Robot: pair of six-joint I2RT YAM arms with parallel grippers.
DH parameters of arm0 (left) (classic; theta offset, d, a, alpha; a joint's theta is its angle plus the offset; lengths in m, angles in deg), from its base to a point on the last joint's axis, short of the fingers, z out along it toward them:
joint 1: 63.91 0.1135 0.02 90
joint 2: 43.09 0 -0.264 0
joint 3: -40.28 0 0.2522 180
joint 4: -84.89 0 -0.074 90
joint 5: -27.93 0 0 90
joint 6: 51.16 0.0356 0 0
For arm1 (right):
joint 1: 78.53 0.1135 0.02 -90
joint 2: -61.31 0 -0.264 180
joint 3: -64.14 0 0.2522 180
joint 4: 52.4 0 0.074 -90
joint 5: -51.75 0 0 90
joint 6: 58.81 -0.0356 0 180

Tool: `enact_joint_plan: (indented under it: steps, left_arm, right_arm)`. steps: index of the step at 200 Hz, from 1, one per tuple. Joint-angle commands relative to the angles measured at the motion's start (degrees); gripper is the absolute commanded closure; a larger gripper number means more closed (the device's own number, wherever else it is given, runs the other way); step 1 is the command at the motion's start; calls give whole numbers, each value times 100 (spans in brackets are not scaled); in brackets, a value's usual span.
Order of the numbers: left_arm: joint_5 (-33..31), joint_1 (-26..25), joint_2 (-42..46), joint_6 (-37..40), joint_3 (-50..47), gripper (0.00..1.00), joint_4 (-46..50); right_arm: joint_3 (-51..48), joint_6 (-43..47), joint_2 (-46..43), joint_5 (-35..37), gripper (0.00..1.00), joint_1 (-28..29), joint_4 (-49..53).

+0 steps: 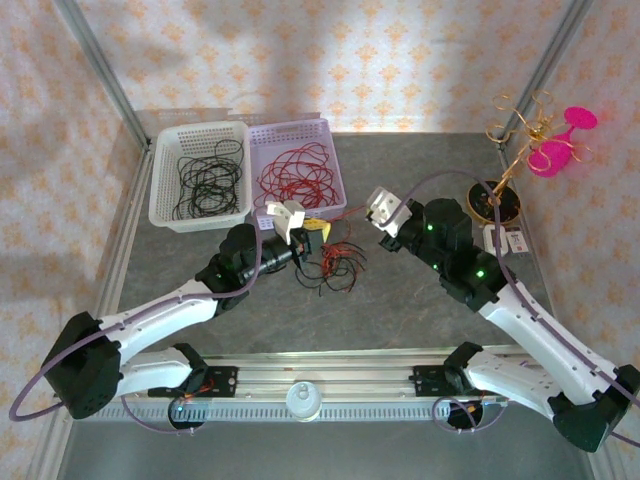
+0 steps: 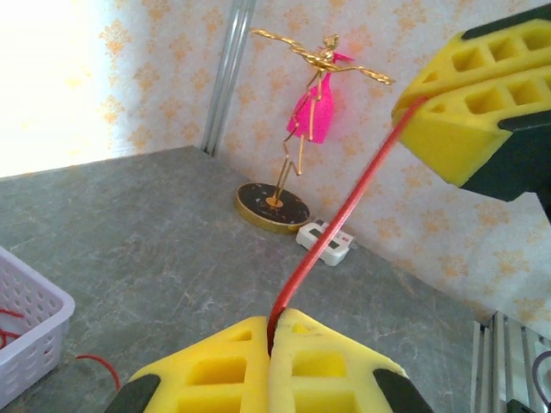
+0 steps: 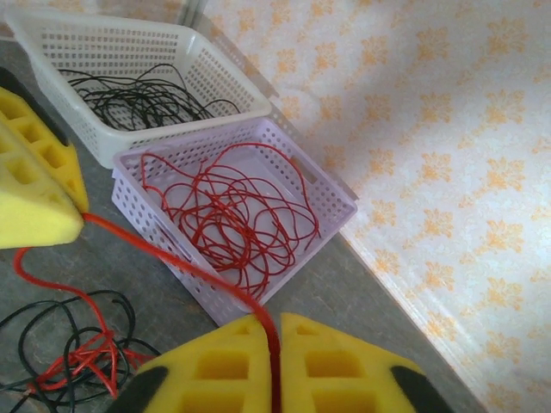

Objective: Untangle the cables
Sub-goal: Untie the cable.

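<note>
**One red strand held between two closed grippers**

In the overhead view both arms reach from the bottom edge toward the middle of the grey tabletop (image 1: 400, 320). At the bottom of its wrist view, the left gripper (image 2: 271, 331) has its yellow foam pads pressed together, pinching a red cable (image 2: 344, 211) in the seam. The cable rises in a nearly straight line to the upper right of that frame, where it meets the yellow pads of the right gripper (image 3: 275, 331). In the right wrist view those pads also sit together at the bottom edge with the same red strand caught between them. From there it runs up and left to the other gripper's pad at the left edge.

At the centre of the overhead frame, just below the two grippers, the tangle of red and black cables (image 1: 335, 262) lies on the table.

Farther back, in the upper left, a lilac basket (image 1: 290, 127) holds loose red cables (image 1: 297, 175). Touching its left side, a white basket (image 1: 160, 185) holds black cables (image 1: 208, 178).

At the far right a gold wire figurine (image 1: 520, 150) with a pink skirt stands on a round black base (image 1: 495, 205), and a small white device (image 1: 505, 240) lies just beside it.
</note>
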Motion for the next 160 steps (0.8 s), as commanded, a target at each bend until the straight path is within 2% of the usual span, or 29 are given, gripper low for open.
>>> enact_joint_plan:
  steps: [1, 19, 36, 64, 86, 107, 124, 135, 160]
  left_arm:
    - [-386, 45, 51, -59, -18, 100, 606]
    - [-473, -11, 52, -158, 8, 100, 419]
    - [-653, -76, 52, -161, 103, 100, 439]
    - [-1067, -96, 208, -285, 216, 100, 473]
    - [-1340, -97, 455, -543, 322, 100, 419]
    - [-1082, -112, 595, -712, 598, 100, 469]
    - [-842, -178, 641, -740, 916, 100, 735]
    - [-732, -239, 658, -713, 1136, 100, 958]
    - [-464, -289, 676, -723, 1485, 100, 1311]
  right_arm:
    - [248, -386, -308, 896, 79, -95, -697]
    - [225, -648, -396, 1044, 80, -93, -793]
    - [118, -1008, -552, 895, 83, -95, -899]
    - [-75, -2728, -796, 940, 62, -95, -1155]
    - [-948, -3274, -1122, 10, 61, -95, -1652]
    - [-2171, -3241, -1354, -939, 59, -95, -2852]
    - [-2868, -3099, -1223, -1696, 47, -95, -3934]
    - [-3004, -3072, -920, -2049, 42, -95, -4457]
    - [-2618, -2939, 137, -2602, 39, -95, -4830]
